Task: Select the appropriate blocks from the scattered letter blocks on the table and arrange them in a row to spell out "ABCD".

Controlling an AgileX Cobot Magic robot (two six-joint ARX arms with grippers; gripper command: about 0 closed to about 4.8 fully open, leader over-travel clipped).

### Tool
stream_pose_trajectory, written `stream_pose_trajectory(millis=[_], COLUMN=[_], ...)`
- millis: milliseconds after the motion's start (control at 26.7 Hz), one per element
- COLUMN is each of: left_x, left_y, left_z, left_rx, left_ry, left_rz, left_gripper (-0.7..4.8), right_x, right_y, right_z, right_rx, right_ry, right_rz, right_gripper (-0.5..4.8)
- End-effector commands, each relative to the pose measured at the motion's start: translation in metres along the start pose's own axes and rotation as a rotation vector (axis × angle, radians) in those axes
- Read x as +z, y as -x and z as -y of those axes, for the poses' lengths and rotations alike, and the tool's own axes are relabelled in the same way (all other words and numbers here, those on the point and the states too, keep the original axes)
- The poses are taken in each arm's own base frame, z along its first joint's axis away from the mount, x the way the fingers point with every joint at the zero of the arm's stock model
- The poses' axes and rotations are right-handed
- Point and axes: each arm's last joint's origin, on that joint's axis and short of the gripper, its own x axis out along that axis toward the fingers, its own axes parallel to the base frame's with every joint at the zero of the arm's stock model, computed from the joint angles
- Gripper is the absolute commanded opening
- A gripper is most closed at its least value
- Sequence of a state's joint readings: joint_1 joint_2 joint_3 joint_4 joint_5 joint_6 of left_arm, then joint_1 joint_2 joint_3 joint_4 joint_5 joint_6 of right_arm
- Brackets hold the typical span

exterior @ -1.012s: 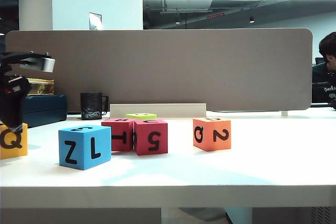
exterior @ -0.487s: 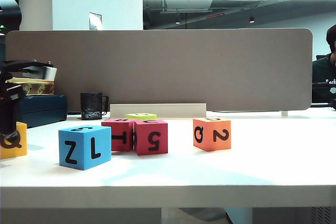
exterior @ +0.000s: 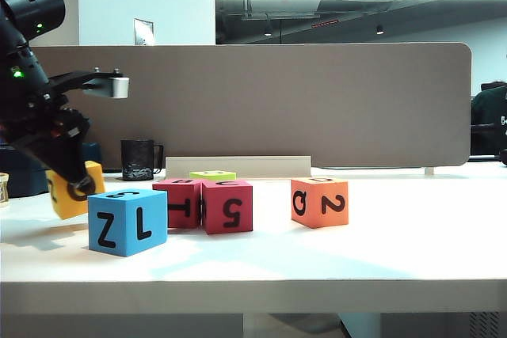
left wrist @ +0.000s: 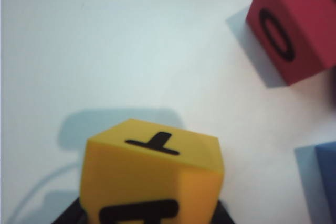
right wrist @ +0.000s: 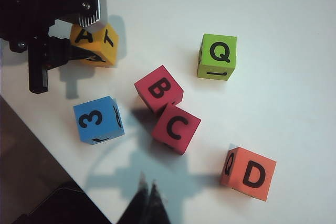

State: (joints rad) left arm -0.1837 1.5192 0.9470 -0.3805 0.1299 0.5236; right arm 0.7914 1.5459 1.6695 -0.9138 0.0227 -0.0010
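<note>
The left gripper (exterior: 73, 187) has its jaws closed partway on the yellow block (exterior: 75, 190), holding it tilted and lifted clear of the tabletop (exterior: 380, 251) at the left side, just behind and beside the blue block (exterior: 127, 221). In the left wrist view the yellow block (left wrist: 152, 179) fills the space between the jaws, with its shadow on the white surface below. The left arm (exterior: 36, 93) leans in from the left, its wrist angled downward.

The right gripper (right wrist: 147, 195) hangs high above the blocks with its jaws pressed together on nothing, pointing down.

From above, the red block (right wrist: 158, 88) showing B touches the pink-red block (right wrist: 176, 128) showing C. The orange block (right wrist: 249, 173) showing D sits apart, and the lime-green block (right wrist: 217, 56) stands farther back.
</note>
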Motion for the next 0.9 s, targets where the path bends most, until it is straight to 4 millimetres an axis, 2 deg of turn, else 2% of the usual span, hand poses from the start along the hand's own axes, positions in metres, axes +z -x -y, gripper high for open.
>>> stream_pose_trajectory(millis=[37, 450, 750, 900], left_x=[0.005, 0.011, 0.023, 0.023], left_y=[-0.001, -0.021, -0.02, -0.02], left_z=[0.0, 0.017, 0.016, 0.017], left_rx=[-0.011, -0.111, -0.1, -0.106], left_ry=[-0.011, -0.08, -0.101, -0.1], left_rz=[0.048, 0.068, 0.108, 0.099], left_gripper=[2.03, 2.04, 2.04, 2.05], right_x=[0.003, 0.004, 0.004, 0.004], right_y=[0.002, -0.002, -0.002, -0.002], right_z=[0.0, 0.0, 0.0, 0.0], right_rx=[0.003, 0.003, 0.002, 0.002], right_ry=[0.0, 0.0, -0.001, -0.001], right_rz=[0.025, 0.026, 0.025, 0.026], right_gripper=[-0.04, -0.04, -0.04, -0.04])
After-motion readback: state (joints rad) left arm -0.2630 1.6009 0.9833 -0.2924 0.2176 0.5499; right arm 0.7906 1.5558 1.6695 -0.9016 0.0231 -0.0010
